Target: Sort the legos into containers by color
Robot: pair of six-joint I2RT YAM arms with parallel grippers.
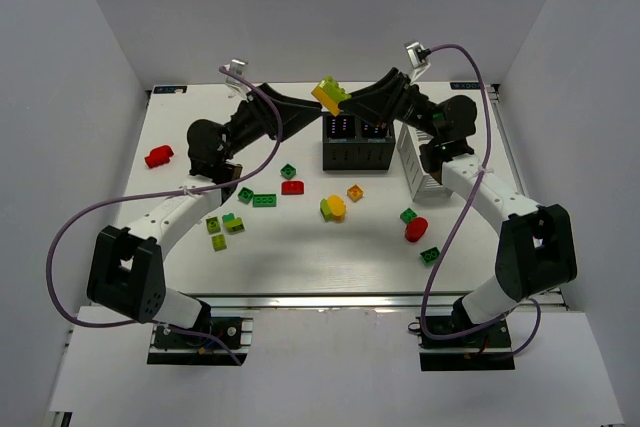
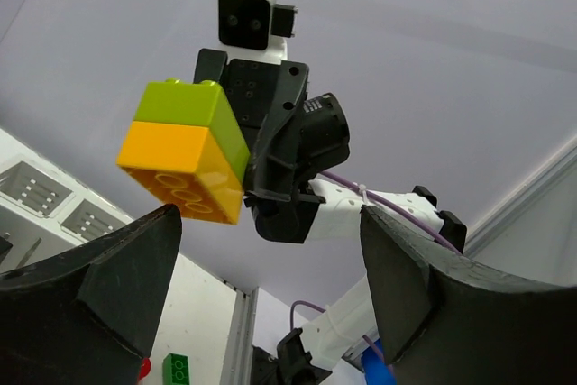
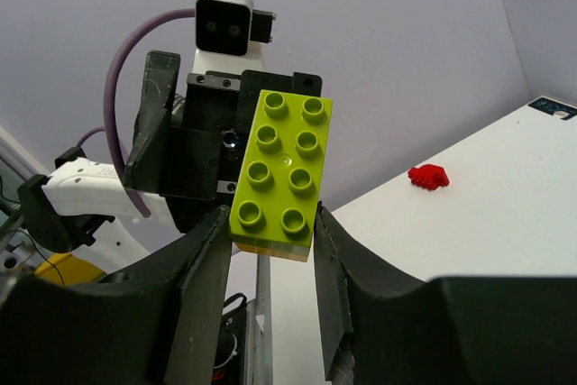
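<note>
1. As I read it, the step in hand is splitting a two-colour piece. The right jaws are clamped on the lime-and-orange stack (image 3: pixel 281 173) and hold it aloft over the far left corner of the black box (image 1: pixel 358 152).
2. The left jaws are spread wide, facing that stack just ahead and touching nothing.
3. Next I'd bring the left jaws onto the orange half, close them and pull. The exposed part is small, so alignment matters.
4. On the bench (image 1: pixel 300 272) I count three red bricks (image 1: pixel 158 156), five dark green bricks (image 1: pixel 264 201), two lime bricks (image 1: pixel 219 242), one orange brick (image 1: pixel 355 192) and two yellow-and-lime pieces (image 1: pixel 333 208). That makes thirteen, or fourteen with the held stack.
5. There are two containers: the black box and the white basket (image 1: pixel 418 172), which is partly behind the right arm (image 1: pixel 480 187).
</note>
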